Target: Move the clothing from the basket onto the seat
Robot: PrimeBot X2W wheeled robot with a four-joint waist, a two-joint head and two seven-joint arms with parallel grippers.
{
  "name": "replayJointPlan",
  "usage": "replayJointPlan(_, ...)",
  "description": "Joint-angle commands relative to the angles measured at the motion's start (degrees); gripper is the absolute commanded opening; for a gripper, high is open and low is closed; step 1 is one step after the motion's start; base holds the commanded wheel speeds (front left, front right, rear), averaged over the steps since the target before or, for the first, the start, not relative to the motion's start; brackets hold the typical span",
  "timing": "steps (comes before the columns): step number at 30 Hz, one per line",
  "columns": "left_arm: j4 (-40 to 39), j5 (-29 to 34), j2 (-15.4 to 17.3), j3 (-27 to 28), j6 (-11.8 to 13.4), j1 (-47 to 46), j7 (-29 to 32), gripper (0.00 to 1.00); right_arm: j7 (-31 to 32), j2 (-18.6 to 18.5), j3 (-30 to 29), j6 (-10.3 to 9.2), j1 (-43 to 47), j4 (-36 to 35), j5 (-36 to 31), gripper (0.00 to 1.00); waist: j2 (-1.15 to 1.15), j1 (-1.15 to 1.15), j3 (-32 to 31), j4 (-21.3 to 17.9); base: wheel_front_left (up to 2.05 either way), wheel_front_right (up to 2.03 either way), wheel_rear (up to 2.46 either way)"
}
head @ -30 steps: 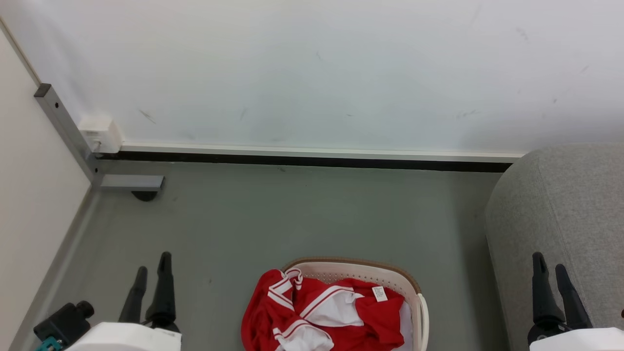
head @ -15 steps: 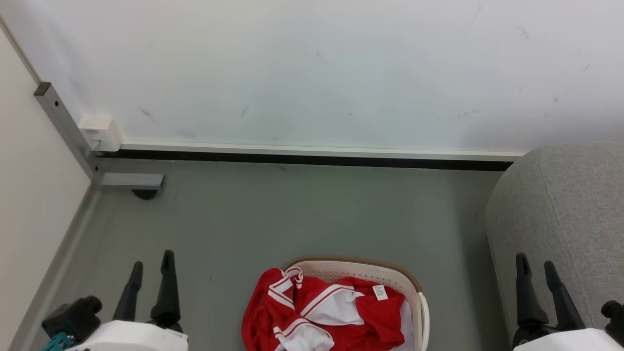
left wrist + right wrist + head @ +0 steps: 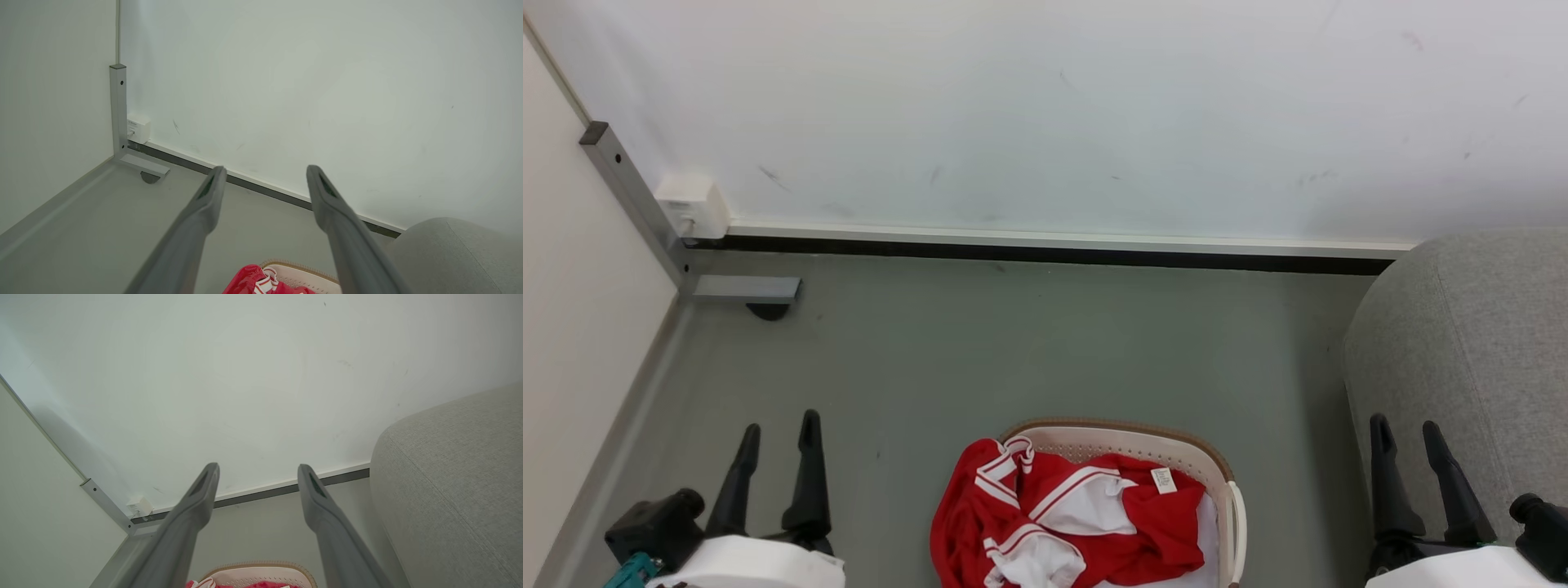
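- Lying heaped in the basket (image 3: 1147, 437) at the bottom centre of the head view, the clothing (image 3: 1086, 523) spills over the basket's left rim; its small white label (image 3: 1164, 480) faces up
- the seat (image 3: 1470, 343) stands at the right edge, apart from the basket; grey floor (image 3: 1029, 351) lies between them
- left gripper (image 3: 780, 422), lower left, over bare floor; jaws spread wide, holding nothing
- right gripper (image 3: 1405, 421), lower right, against the seat's front; jaws likewise apart and empty
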Motion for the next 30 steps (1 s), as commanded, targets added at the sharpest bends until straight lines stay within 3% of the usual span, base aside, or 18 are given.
replayJointPlan(1, -0.59, 1.72, 0.66, -0.05, -0.19, -0.53, -0.78, 1.0, -0.57, -0.44, 0.2, 0.27, -0.78, -0.76, -1.2, 1.0, 0.0, -0.01, 0.14, -0.02, 0.0, 0.0, 0.0)
replayJointPlan(16, -1.73, 9.56, 0.95, -0.12, -0.44, -0.69, -2.63, 1.0, -2.53, -0.5, 0.95, 0.3, -1.26, -2.73, -7.87, 1.0, 0.0, -0.01, 0.73, -0.06, 0.0, 0.0, 0.0)
replayJointPlan(30, -2.22, 14.76, 0.22, 1.13, -2.97, -0.58, -4.33, 1.0, -4.12, -0.55, 0.86, 0.36, -0.73, -3.58, -12.89, 1.0, 0.0, -0.01, 0.76, -0.11, 0.0, 0.0, 0.0)
